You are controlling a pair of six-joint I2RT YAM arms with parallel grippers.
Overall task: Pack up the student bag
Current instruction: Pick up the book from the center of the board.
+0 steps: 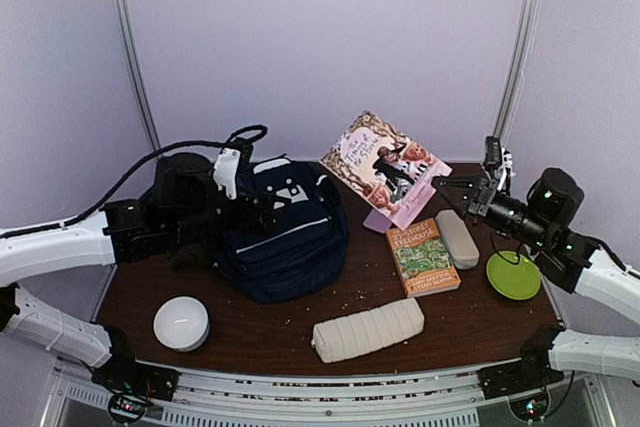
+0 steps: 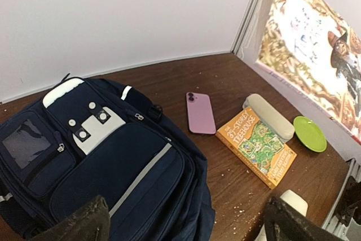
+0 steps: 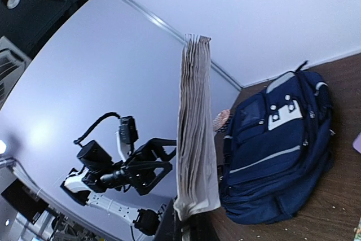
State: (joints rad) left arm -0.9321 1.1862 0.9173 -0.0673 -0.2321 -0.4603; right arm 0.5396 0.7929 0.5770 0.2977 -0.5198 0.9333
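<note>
student bag [image 1: 285, 237]: lies on the bench [image 1: 250, 332]; its left side is hidden behind the left arm.
left fingers [image 2: 79, 221]: spread wide over the bag, empty; only the tips show.
right fingers [image 1: 455, 184]: right of the bag, clamped on the tilted picture book [image 1: 385, 167].
pink phone [image 2: 200, 112]: right of the bag, mostly covered from above.

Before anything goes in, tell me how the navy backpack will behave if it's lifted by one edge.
The navy backpack is soft fabric lying slumped on the table, so it will probably sag and fold rather than hold shape. Its front pockets look flat, so it is likely light for its size.
</note>
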